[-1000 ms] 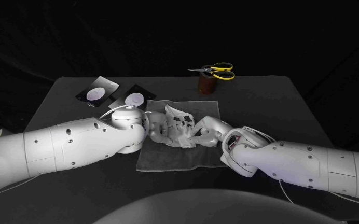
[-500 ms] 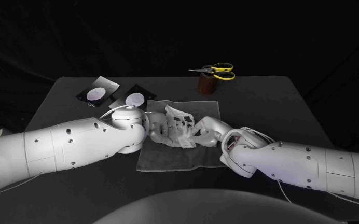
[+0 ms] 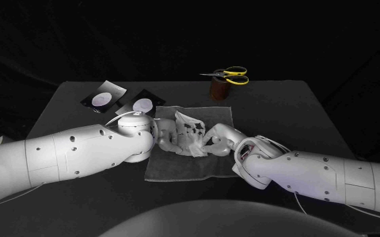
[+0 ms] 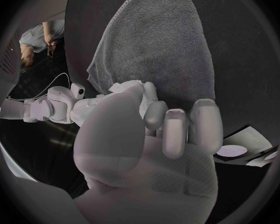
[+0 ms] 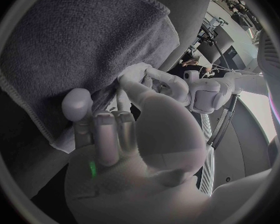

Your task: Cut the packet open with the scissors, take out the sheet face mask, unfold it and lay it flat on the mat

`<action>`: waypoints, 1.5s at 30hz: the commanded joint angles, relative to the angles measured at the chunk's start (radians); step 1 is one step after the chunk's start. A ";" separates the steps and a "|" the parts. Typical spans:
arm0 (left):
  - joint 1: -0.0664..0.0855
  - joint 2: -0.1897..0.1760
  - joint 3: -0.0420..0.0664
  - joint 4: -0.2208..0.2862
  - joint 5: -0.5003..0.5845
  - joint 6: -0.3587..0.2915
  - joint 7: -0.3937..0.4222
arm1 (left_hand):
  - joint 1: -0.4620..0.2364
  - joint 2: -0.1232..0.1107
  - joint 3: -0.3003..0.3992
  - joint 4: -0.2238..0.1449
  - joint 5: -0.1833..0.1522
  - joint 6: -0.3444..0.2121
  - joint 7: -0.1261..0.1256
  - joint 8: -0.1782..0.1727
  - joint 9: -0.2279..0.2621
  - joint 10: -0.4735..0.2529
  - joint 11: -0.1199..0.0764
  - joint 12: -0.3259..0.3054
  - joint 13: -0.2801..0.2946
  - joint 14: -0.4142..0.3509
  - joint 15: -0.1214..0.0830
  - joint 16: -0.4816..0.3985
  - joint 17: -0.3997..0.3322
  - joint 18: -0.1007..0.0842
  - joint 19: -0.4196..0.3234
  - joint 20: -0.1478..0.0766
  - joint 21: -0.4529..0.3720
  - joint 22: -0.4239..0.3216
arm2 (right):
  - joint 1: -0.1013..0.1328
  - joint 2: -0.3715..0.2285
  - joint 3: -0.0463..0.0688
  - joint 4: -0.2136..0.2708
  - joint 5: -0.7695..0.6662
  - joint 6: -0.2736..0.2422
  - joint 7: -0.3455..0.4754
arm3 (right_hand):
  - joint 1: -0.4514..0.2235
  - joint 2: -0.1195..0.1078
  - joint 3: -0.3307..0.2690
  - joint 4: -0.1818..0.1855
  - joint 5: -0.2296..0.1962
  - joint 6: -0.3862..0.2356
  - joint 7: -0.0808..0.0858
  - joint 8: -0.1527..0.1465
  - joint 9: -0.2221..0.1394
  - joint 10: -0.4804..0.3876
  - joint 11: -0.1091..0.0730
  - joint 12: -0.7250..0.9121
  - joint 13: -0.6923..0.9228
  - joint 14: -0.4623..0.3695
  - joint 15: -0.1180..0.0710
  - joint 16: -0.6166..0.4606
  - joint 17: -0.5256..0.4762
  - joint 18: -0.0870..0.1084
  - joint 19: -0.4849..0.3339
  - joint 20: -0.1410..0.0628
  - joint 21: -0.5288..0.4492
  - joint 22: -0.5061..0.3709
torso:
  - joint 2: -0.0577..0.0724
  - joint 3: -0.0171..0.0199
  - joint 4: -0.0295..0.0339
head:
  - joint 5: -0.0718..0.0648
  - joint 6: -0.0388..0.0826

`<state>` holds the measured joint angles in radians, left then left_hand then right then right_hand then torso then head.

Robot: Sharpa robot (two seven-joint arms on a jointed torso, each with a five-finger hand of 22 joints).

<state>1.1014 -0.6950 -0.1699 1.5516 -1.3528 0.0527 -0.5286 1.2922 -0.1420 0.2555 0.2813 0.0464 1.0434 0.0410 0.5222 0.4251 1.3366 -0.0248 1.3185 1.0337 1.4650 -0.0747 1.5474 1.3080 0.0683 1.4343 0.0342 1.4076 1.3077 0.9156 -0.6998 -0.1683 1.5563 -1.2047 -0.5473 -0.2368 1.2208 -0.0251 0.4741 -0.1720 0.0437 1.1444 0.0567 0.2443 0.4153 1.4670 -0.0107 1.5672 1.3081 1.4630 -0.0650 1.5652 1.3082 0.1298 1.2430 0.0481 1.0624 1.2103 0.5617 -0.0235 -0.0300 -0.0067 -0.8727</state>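
White and crumpled, the sheet mask (image 3: 188,133) hangs over the grey mat (image 3: 178,168); we see the left hand (image 3: 164,133) and right hand (image 3: 220,137) each gripping a side, fingers curled.

This looks like a robotics lab set up for recording. A black table (image 3: 269,102) stands before a black cloth backdrop (image 3: 190,23) that hangs behind its far edge. Two white robot arms, the left arm (image 3: 71,154) and the right arm (image 3: 317,174), reach in over its near edge.
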 commanded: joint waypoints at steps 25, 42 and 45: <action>-0.020 -0.010 -0.020 -0.010 0.017 0.120 -0.052 | 0.010 0.004 -0.001 0.007 0.003 -0.007 0.008 0.000 -0.036 0.004 0.002 0.000 0.001 0.074 -0.005 0.003 0.126 -0.011 0.002 -0.007 0.004 0.050 | 0.040 -0.077 0.001 0.028 0.117 0.045 -0.017 | -0.016 0.009 0.029 -0.007 0.005 0.017 -0.002 0.014 0.028 0.104 -0.009 0.004 0.263 0.108 -0.008 0.006 0.263 -0.006 0.007 -0.006 0.012 0.008 | 0.000 -0.0004 -0.0001 | -0.003 0.000; -0.020 -0.008 -0.020 -0.015 0.019 0.124 -0.053 | 0.010 0.003 -0.001 0.007 0.003 -0.007 0.008 0.001 -0.036 0.004 0.002 0.000 0.001 0.074 -0.005 0.003 0.127 -0.011 0.001 -0.007 0.004 0.049 | 0.126 -0.075 0.001 0.008 0.065 0.296 -0.085 | -0.019 0.008 0.031 -0.008 0.005 0.017 -0.002 0.015 0.029 0.104 -0.009 0.004 0.263 0.108 -0.007 0.006 0.263 -0.006 0.005 -0.006 0.009 0.006 | 0.000 -0.0004 0.0003 | -0.008 0.000; -0.020 -0.007 -0.020 -0.015 0.020 0.125 -0.053 | 0.010 0.003 -0.001 0.007 0.003 -0.007 0.008 0.001 -0.036 0.004 0.002 0.000 0.001 0.074 -0.005 0.003 0.127 -0.011 0.001 -0.007 0.004 0.049 | 0.141 -0.070 0.001 0.001 0.051 0.329 -0.095 | -0.019 0.008 0.031 -0.008 0.005 0.017 -0.003 0.015 0.029 0.104 -0.009 0.004 0.263 0.108 -0.007 0.006 0.263 -0.006 0.005 -0.006 0.008 0.006 | 0.000 0.0000 0.0006 | -0.009 0.000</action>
<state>1.1026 -0.6963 -0.1690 1.5475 -1.3416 0.0638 -0.5288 1.2959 -0.1383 0.2555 0.2813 0.0464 1.0397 0.0373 0.5281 0.4251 1.3366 -0.0248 1.3158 1.0339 1.4649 -0.0745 1.5449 1.3080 0.0683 1.4343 0.0342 1.4075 1.3080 1.0522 -0.7721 -0.1676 1.5604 -1.1159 -0.3195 -0.2992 1.2119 -0.0175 0.4983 -0.1793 0.0444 1.1490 0.0555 0.2555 0.4158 1.4668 -0.0105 1.5672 1.3080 1.4659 -0.0679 1.5674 1.3082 0.1230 1.2464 0.0447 1.0740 1.2152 0.5617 -0.0238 -0.0296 -0.0147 -0.8727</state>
